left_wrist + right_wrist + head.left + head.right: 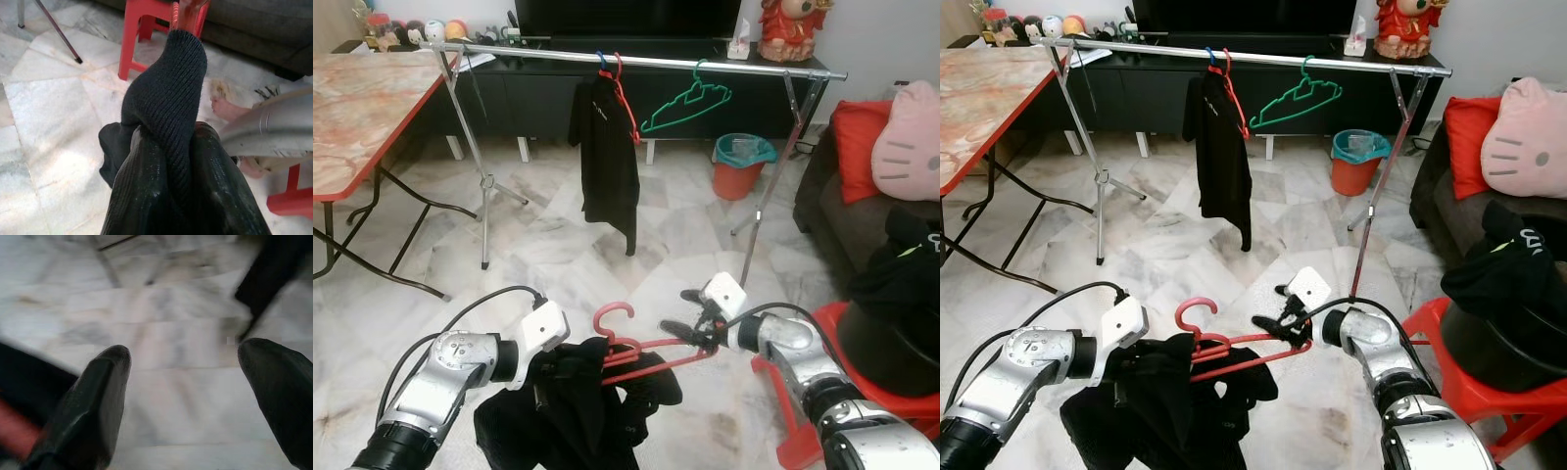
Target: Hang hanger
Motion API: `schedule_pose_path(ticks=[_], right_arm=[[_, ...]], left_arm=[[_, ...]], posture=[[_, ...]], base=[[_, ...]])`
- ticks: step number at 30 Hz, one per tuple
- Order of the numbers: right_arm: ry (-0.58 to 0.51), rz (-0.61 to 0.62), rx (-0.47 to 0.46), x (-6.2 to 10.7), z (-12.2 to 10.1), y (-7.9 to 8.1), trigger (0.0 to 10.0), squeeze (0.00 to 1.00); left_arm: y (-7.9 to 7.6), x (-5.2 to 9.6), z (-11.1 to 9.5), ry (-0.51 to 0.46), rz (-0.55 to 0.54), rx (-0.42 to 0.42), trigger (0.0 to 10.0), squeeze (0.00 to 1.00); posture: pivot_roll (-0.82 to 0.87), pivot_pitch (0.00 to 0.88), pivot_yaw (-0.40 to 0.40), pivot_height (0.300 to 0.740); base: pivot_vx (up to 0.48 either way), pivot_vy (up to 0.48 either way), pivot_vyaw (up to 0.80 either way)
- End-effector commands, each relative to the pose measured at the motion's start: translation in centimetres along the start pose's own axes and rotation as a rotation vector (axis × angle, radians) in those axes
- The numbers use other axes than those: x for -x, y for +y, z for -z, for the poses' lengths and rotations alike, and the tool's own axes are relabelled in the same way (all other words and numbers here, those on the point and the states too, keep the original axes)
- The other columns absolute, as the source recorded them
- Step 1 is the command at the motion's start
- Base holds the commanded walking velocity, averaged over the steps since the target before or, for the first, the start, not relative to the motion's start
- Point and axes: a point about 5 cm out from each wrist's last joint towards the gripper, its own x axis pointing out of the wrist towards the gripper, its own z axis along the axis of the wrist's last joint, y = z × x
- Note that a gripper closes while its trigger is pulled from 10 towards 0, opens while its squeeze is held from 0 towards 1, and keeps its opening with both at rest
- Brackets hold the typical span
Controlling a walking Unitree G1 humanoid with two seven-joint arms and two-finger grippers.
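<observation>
One red hanger [641,351] is held low in front of the robot, well below the clothes rail [636,61], with its hook pointing up and a black garment [573,406] draped over its left half. The left gripper [540,377] is at the garment's left side, its fingers closed on the fabric. In the left wrist view the knitted dark cloth [171,147] is held between the fingers.

The right gripper [690,328] sits at the hanger's right end. Its fingers [93,401] stand wide apart in the right wrist view, with marble floor [181,396] between them and nothing gripped.

The rail stands further ahead on two metal legs. It carries a black shirt [607,157] on a red hanger, and a bare green hanger [690,103] to the right of it. Beyond the rail is an orange bin [741,166]. A red stool [871,392] with dark clothing stacked on it is beside the right arm. A red-edged marble table [362,108] stands at the left.
</observation>
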Motion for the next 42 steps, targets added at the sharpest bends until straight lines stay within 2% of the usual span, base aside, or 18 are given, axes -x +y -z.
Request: schedule_pose_path(ticks=[1,3,6,7,9,11,12,15,16,19,20,23,28,29,38,40,41,42], right_arm=[[-0.010,0.078,0.032,0.2,-0.8,-1.2,10.0,0.00],[-0.020,0.081,0.035,0.3,-1.0,-1.3,10.0,0.00],[-0.077,0.012,0.009,0.2,-1.9,-1.3,10.0,0.04],[-0.114,-0.089,-0.015,0.1,-2.2,-0.7,10.0,1.00],[-0.149,-0.251,-0.037,0.2,-2.4,0.3,10.0,1.00],[-0.127,-0.373,-0.028,0.3,-2.0,1.1,10.0,1.00],[-0.127,-0.373,-0.028,0.3,-2.0,1.1,10.0,1.00],[-0.083,-0.491,-0.005,0.7,-1.3,1.8,10.0,1.00],[-0.083,-0.491,-0.005,0.7,-1.3,1.8,10.0,1.00],[-0.035,-0.591,0.021,1.3,-0.7,2.1,10.0,1.00],[-0.024,-0.649,0.025,1.6,-0.6,2.3,10.0,0.00],[-0.010,-0.713,0.037,1.8,-0.6,2.5,10.0,0.00],[-0.001,-0.750,0.062,1.8,-0.7,2.8,10.0,0.00],[-0.008,-0.766,0.085,1.6,-0.9,3.0,10.0,0.00],[-0.055,-0.884,0.106,0.9,-1.9,4.6,10.0,0.00],[-0.065,-0.915,0.116,0.8,-2.3,4.9,10.0,0.00],[-0.065,-0.915,0.116,0.8,-2.3,4.9,10.0,0.00],[-0.065,-0.908,0.121,0.8,-2.4,4.8,10.0,0.00]], left_arm=[[0.1,0.2,-0.5,0.011,0.013,-0.059,10.0,0.00],[0.0,0.3,-0.4,0.022,0.016,-0.064,10.0,0.00],[0.1,0.5,0.0,0.067,0.022,-0.085,10.0,0.00],[0.1,0.5,0.0,0.074,0.021,-0.085,10.0,0.00],[0.1,0.5,0.0,0.076,0.030,-0.087,10.0,0.00],[0.1,0.6,0.0,0.086,0.040,-0.097,10.0,0.00],[0.1,0.6,0.0,0.086,0.040,-0.097,10.0,0.00],[0.3,0.7,-0.1,0.097,0.047,-0.107,10.0,0.00],[0.3,0.7,-0.1,0.097,0.047,-0.107,10.0,0.00],[0.5,0.8,-0.2,0.111,0.054,-0.118,10.0,0.00],[0.5,0.8,-0.1,0.120,0.060,-0.122,10.0,0.00],[0.5,0.8,0.0,0.135,0.068,-0.131,10.0,0.00],[0.6,0.8,0.0,0.155,0.072,-0.143,10.0,0.00],[0.7,0.8,-0.1,0.158,0.079,-0.149,10.0,0.00],[1.1,0.7,-1.2,0.181,0.119,-0.198,10.0,0.00],[1.3,0.2,-3.5,0.015,0.117,-0.173,10.0,0.00],[1.3,0.2,-3.5,0.015,0.117,-0.173,10.0,0.00],[1.4,0.0,-4.3,-0.060,0.111,-0.153,10.0,0.00]], posture=[[0.02,0.000,-0.019,0.740],[0.02,0.000,-0.019,0.740],[0.02,0.000,-0.020,0.740],[0.02,0.000,-0.020,0.740],[0.03,0.000,-0.020,0.740],[0.03,0.000,-0.020,0.740],[0.03,0.000,-0.020,0.740],[0.03,0.000,-0.019,0.740],[0.03,0.000,-0.019,0.740],[0.03,0.000,-0.018,0.740],[0.03,0.000,-0.017,0.740],[0.03,0.000,-0.016,0.740],[0.03,0.000,-0.016,0.740],[0.04,0.000,-0.017,0.740],[0.04,0.000,-0.019,0.740],[0.04,0.000,-0.019,0.740],[0.04,0.000,-0.019,0.740],[0.04,0.000,-0.019,0.740]], base=[[0.000,0.000,0.00],[0.000,0.000,0.00],[0.000,0.000,0.00],[0.000,0.000,0.00],[0.000,0.000,0.00],[0.000,0.000,0.00],[0.000,0.000,0.00],[0.000,0.000,0.00],[0.000,0.000,0.00],[0.000,0.000,0.00],[0.000,0.000,0.00],[0.000,0.000,0.00],[0.000,0.000,0.00],[0.000,0.000,0.00],[0.000,0.000,0.00],[0.000,0.000,0.00],[0.000,0.000,0.00],[0.000,0.000,0.00]])
